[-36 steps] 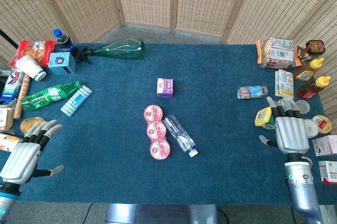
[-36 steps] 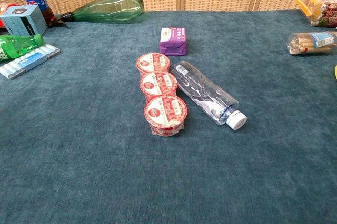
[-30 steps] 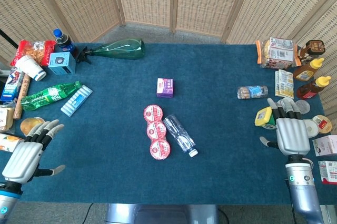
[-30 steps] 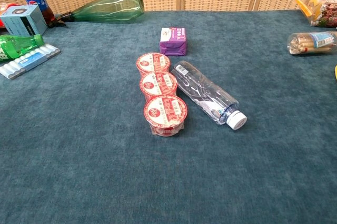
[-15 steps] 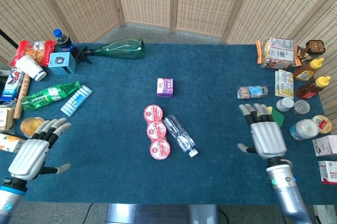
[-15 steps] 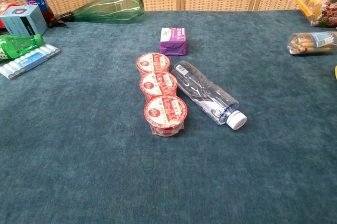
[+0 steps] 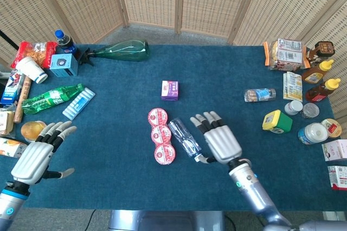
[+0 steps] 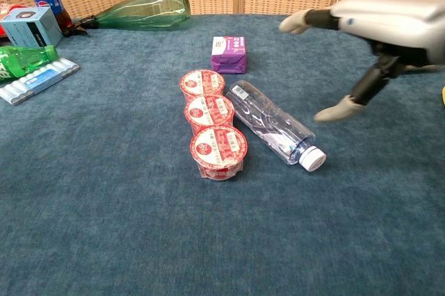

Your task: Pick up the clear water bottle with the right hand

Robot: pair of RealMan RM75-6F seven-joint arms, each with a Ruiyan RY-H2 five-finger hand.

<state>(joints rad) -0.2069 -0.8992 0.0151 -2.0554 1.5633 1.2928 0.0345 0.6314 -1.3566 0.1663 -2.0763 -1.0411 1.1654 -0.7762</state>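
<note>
The right robot hand [image 7: 219, 141], fingers spread and empty, hovered just right of the clear water bottle [image 7: 185, 140], which lay diagonally, cap nearest it.

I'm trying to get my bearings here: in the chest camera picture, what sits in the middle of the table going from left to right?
Row of three red-lidded cups → clear water bottle, lying on its side right beside them → robot's right hand, open and above the cloth to the bottle's right.
</note>
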